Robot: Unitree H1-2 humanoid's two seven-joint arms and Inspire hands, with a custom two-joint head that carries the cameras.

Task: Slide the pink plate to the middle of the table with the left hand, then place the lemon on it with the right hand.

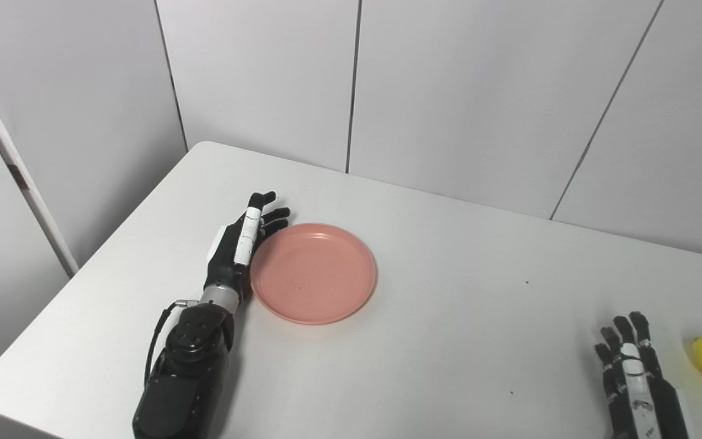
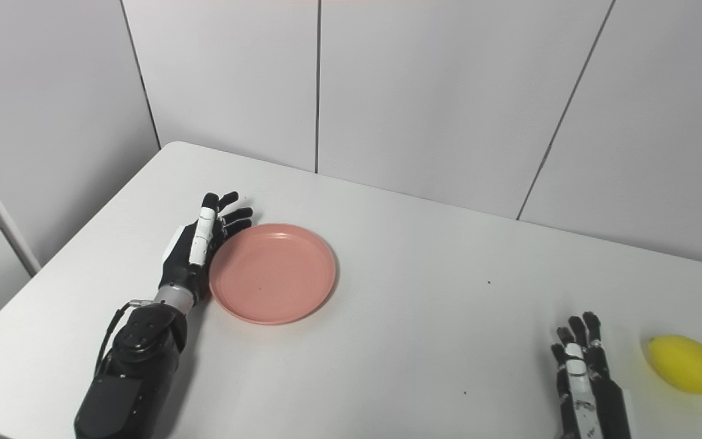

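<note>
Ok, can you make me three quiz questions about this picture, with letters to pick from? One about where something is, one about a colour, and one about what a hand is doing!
1. Where is the lemon?
A. On the plate
B. On the table, beside the right hand
C. In the left hand

2. What colour is the plate?
A. Pink
B. Blue
C. Green

3. What is the left hand doing?
A. Holding the lemon
B. Lifting the plate high
C. Open, resting against the plate's left edge

Answers: 1 B, the lemon lies on the table right of that hand. 2 A, the plate is pink. 3 C, its fingers are spread along the rim and hold nothing.
</note>
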